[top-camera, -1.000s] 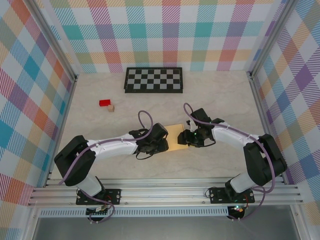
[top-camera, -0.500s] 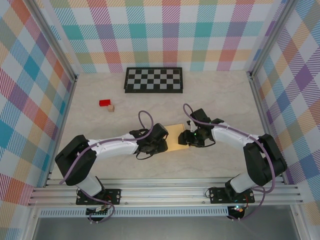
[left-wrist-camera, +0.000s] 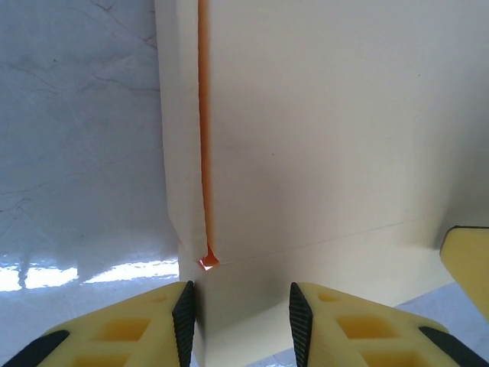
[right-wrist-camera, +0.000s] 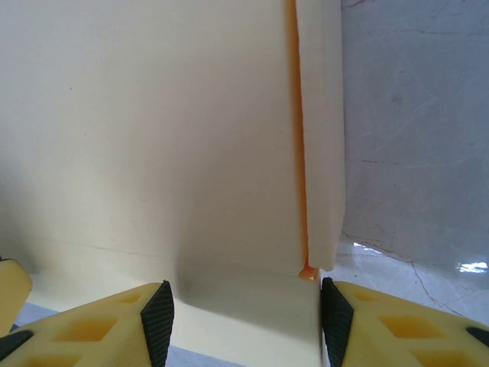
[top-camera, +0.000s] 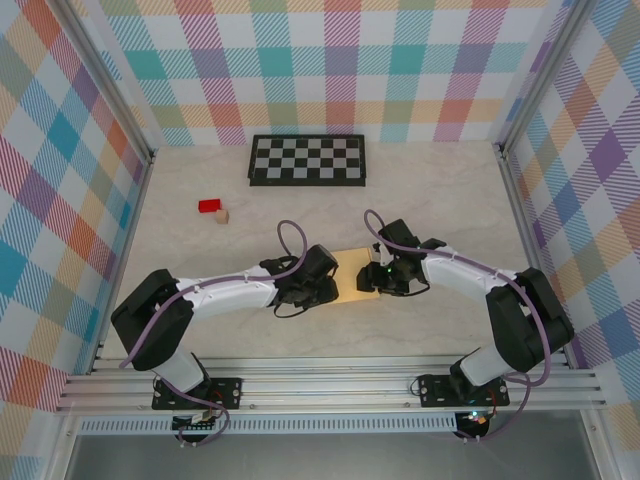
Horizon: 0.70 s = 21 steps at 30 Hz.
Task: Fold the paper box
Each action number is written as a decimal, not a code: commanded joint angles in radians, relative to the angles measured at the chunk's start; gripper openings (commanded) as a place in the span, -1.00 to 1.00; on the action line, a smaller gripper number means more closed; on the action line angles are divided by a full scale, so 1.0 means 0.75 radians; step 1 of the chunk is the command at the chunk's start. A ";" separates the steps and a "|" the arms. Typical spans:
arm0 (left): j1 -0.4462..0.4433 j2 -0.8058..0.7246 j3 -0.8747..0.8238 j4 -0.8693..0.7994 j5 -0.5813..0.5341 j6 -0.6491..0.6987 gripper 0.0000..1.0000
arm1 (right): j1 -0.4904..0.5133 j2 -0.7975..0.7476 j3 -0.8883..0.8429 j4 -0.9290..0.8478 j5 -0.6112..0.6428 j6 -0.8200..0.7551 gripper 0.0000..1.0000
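Observation:
The paper box [top-camera: 352, 272] is a pale tan cardboard piece lying flat at the table's middle, between my two arms. My left gripper [top-camera: 332, 284] meets its left end and my right gripper [top-camera: 372, 279] its right end. In the left wrist view the box [left-wrist-camera: 321, 138] shows a folded side strip with an orange crease, and its near end flap lies between the jaws of the left gripper [left-wrist-camera: 241, 321]. The jaws stand part open, the left pad [left-wrist-camera: 184, 325] against the flap's edge. In the right wrist view the box [right-wrist-camera: 153, 138] likewise has its end flap between the part-open jaws of the right gripper [right-wrist-camera: 246, 321].
A black-and-white checkerboard [top-camera: 307, 160] lies at the back of the table. A red block [top-camera: 209, 206] and a small tan cube [top-camera: 222, 215] sit at the left. Plaid walls close in three sides, and a metal rail [top-camera: 330, 385] runs along the near edge.
Hardly anything differs. Both grippers stay at the box's two ends, and the left jaws have narrowed a little.

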<state>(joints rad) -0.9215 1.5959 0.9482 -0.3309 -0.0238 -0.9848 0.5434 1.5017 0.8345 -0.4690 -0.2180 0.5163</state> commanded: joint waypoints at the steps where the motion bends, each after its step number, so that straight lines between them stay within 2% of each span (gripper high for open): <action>1: -0.017 -0.046 0.047 0.047 0.027 -0.031 -0.21 | 0.020 -0.008 0.022 -0.010 -0.025 0.005 0.12; 8: -0.017 -0.023 0.047 -0.015 -0.063 0.057 -0.31 | 0.020 -0.002 0.019 -0.011 -0.012 -0.005 0.12; 11: -0.017 0.001 0.028 0.019 -0.065 0.091 -0.39 | 0.021 0.004 0.018 -0.011 -0.004 -0.017 0.11; 21: -0.016 0.015 0.041 0.036 -0.053 0.078 -0.41 | 0.022 0.030 0.023 -0.019 0.016 -0.031 0.11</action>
<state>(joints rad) -0.9215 1.6001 0.9546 -0.3367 -0.0658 -0.9379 0.5465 1.5108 0.8345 -0.4732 -0.2008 0.5087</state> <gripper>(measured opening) 0.296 0.555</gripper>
